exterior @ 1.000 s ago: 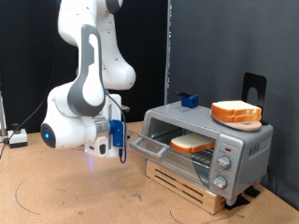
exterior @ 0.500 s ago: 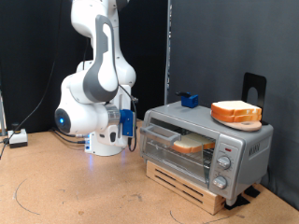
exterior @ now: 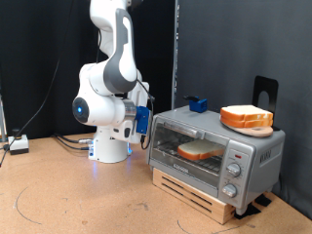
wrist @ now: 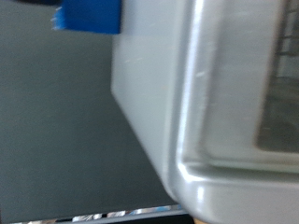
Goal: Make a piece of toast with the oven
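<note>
1. Our pincer (exterior: 142, 121) is hovering just beside the oven (exterior: 216, 154), at its end toward the exterior view's left; we cannot tell whether its fingers are apart or together.
2. We are seeing the piece of toast (exterior: 200, 150) lying inside, behind the glass door (exterior: 191, 151), which is standing closed.
3. Other slices (exterior: 246, 118) are sitting piled on the oven's top.

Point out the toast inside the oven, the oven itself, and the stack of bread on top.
toast (exterior: 199, 150), exterior view, its pale face behind the glass.
oven (exterior: 249, 151), exterior view, bare front panel above the knobs.
stack of bread (exterior: 246, 118), exterior view, crust side.
</note>
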### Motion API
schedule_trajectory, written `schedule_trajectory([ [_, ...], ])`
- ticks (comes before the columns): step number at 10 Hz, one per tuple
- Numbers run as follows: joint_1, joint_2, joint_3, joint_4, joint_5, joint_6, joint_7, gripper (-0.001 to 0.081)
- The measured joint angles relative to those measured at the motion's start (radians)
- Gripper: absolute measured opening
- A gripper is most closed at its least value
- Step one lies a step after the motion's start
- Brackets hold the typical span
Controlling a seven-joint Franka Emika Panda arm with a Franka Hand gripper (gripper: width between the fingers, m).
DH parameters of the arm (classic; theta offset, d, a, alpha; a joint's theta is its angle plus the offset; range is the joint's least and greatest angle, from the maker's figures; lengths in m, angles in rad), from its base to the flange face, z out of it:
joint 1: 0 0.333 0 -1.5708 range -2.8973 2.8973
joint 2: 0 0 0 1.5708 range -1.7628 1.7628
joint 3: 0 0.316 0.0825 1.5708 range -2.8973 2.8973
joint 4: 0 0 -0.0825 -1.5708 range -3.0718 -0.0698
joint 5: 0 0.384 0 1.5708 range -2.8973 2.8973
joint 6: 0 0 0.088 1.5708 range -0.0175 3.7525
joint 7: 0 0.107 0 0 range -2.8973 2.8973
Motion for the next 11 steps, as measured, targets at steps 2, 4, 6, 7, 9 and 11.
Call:
schedule_trajectory([
  [2,-0.027,-0.011,-0.019,0.013,-0.014,0.043,0.013,0.0809],
  [4,-0.066,0.009,-0.046,0.051,-0.062,0.065,0.026,0.0809],
  [6,-0.091,0.059,-0.063,0.101,-0.111,0.065,0.029,0.0809],
  [7,-0.091,0.059,-0.063,0.100,-0.111,0.064,0.029,0.0809],
  [9,-0.085,0.076,-0.057,0.106,0.058,0.058,0.040,0.0809],
  [11,-0.078,0.126,-0.039,0.133,0.216,0.058,0.041,0.0809],
])
